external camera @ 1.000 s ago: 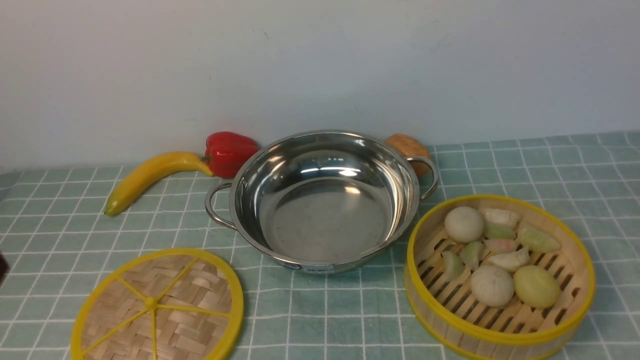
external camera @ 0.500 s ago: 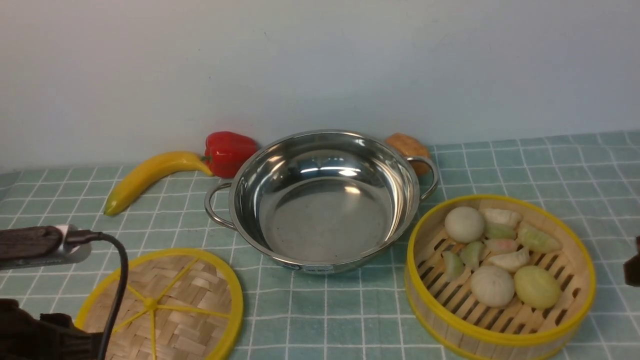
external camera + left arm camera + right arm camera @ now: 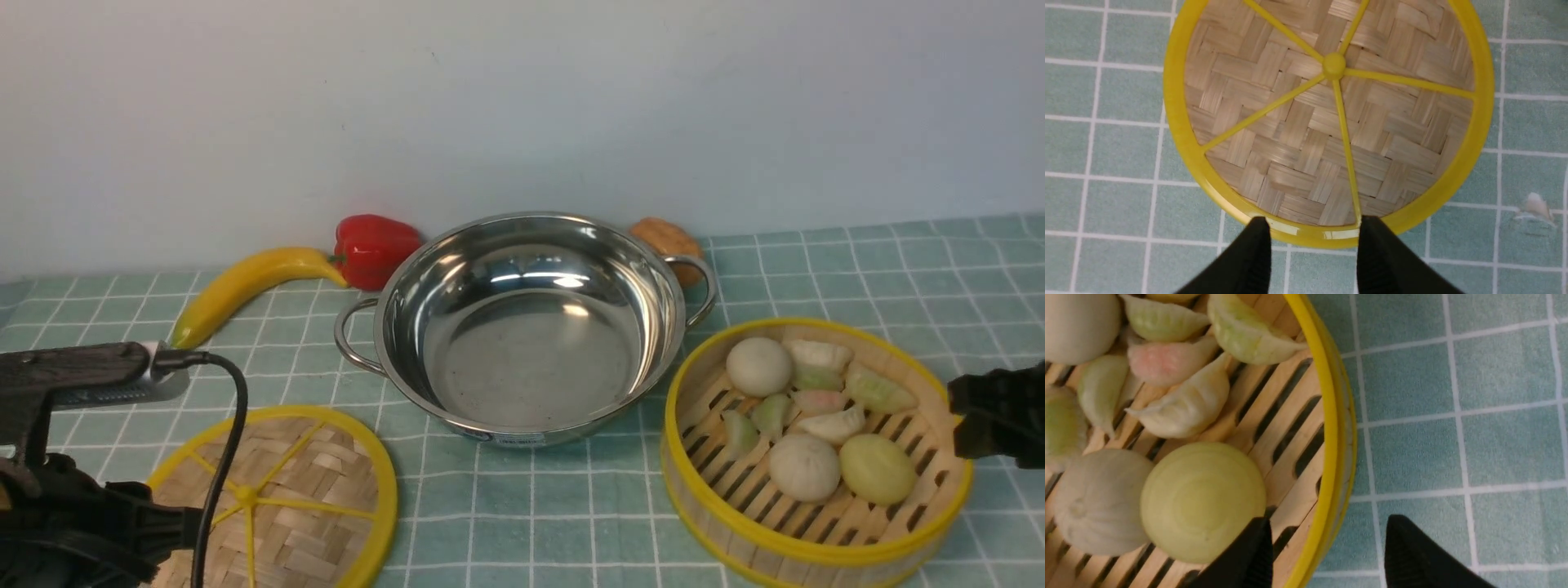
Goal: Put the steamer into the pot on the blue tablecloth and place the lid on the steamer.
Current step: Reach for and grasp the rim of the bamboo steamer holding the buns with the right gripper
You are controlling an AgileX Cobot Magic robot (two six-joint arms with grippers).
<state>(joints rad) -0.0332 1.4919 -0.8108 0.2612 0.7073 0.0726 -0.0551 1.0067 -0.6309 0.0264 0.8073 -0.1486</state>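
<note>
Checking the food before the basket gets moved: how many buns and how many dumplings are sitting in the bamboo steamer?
Buns: 3
Dumplings: 7
Total in the steamer: 10

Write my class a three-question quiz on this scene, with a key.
1. True or false: the steamer sits in the pot.
2. Where is the lid? A) on the steamer B) on the cloth, left of the pot C) in the pot
3. What does the right gripper straddle, jaws open?
Key: 1 false; 2 B; 3 the steamer's wall.
</note>
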